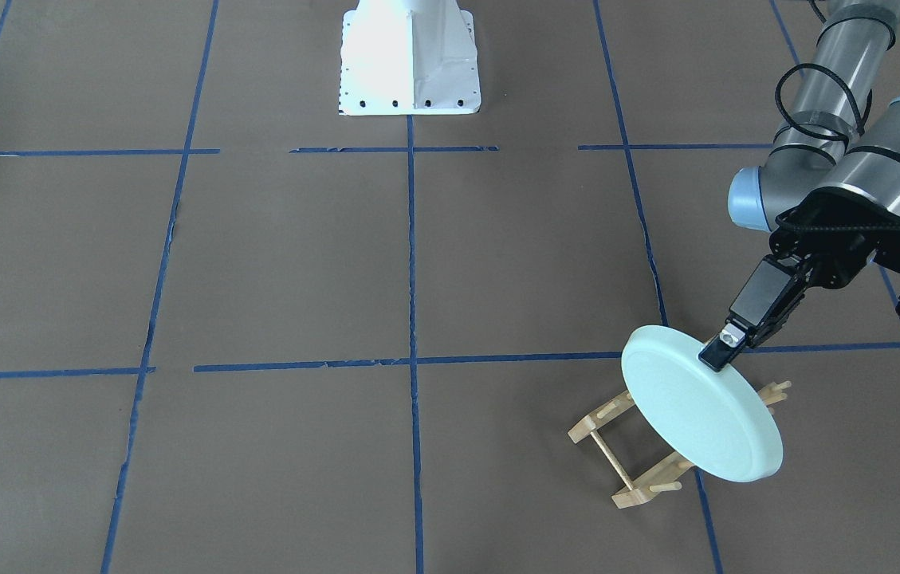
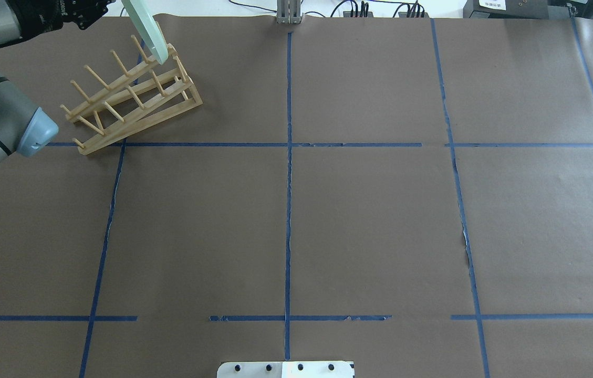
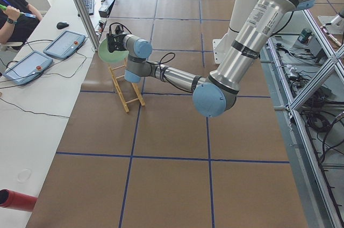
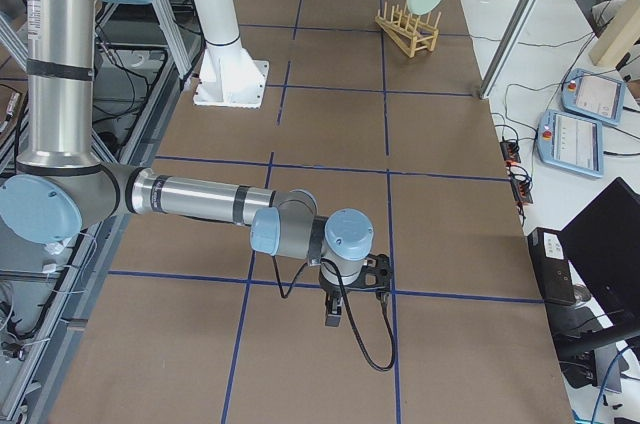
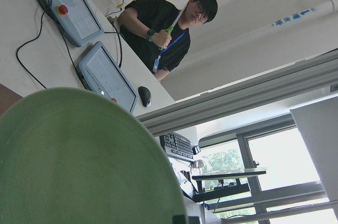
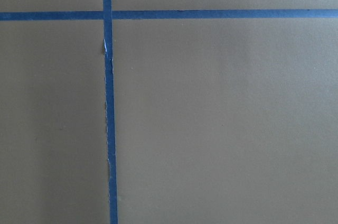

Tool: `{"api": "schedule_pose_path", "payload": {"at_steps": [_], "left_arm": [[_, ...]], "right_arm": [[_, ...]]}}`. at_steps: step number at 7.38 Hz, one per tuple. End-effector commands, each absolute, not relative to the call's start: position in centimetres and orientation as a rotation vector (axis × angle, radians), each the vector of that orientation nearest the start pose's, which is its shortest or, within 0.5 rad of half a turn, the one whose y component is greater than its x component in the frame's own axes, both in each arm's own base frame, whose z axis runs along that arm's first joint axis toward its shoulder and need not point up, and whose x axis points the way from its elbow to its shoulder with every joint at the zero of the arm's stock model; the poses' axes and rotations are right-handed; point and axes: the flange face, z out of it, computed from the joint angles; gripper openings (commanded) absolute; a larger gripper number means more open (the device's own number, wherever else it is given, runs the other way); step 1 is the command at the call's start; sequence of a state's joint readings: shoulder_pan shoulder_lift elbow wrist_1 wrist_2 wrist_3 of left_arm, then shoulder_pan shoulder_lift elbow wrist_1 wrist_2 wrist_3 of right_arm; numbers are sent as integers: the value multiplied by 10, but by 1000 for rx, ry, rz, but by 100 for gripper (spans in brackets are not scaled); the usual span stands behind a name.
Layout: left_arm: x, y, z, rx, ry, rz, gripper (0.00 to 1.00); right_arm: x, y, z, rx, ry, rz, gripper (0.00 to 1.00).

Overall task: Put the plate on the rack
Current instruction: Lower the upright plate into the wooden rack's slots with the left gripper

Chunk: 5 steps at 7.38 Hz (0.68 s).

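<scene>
One plate [image 1: 697,414], one rack [image 1: 641,493], a left gripper [image 1: 717,355] and a right gripper [image 4: 334,319], two tablets [image 3: 64,44], one keyboard [image 3: 87,2], one mouse [image 3: 63,25], one operator [image 5: 169,34].

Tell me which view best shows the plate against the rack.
Exterior front-facing: the plate, pinched at its rim by the left gripper, tilts over the rack. Overhead shows just an edge-on sliver; side views show it small; left wrist sees only its face.

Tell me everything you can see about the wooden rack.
The rack is small and of light wood: two parallel rails lined with upright pegs, joined by thin dowels. It stands on the brown table. The plate, held by the left gripper, tilts over one end; contact is unclear.
</scene>
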<state>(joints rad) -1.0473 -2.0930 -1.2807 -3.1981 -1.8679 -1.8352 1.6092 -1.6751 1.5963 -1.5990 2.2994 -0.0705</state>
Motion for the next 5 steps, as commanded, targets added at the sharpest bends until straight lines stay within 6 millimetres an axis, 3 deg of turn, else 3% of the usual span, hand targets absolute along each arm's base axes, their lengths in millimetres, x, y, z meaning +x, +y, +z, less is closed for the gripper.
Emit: {"api": "schedule_pose_path", "payload": {"at_steps": [1, 5], "left_arm": [[253, -626, 329, 520, 1798, -659, 0], [272, -627, 348, 493, 1762, -658, 0]], "right_arm": [[84, -435, 701, -63, -732, 8, 100], [84, -435, 701, -63, -732, 8, 100]]}}
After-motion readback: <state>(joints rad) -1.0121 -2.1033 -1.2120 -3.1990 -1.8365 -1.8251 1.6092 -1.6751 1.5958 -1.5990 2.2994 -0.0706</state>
